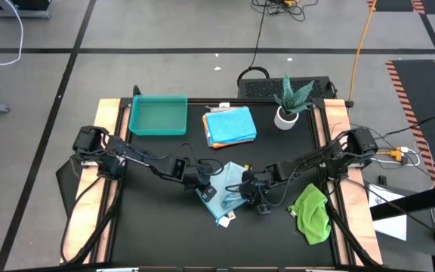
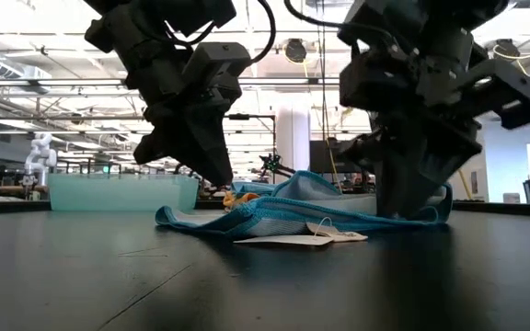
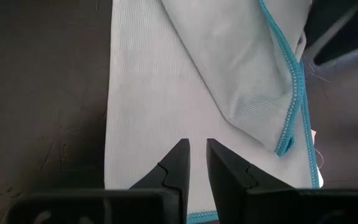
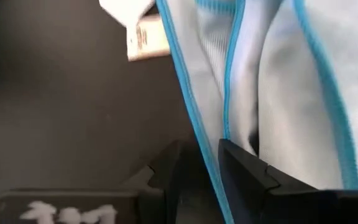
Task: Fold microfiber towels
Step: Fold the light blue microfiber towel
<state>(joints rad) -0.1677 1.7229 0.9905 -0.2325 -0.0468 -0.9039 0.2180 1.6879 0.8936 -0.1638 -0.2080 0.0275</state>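
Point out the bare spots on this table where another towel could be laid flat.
Free: the black table near its front left corner, and the patch between the teal tray and the left arm. Crowded: the centre, where the left end effector and right end effector work the pale blue towel; the folded stack, plant and green towel fill the right.

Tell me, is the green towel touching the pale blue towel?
Apart. The high view shows the green towel lying near the table's right edge, with a strip of bare black table between it and the pale blue towel in the middle.
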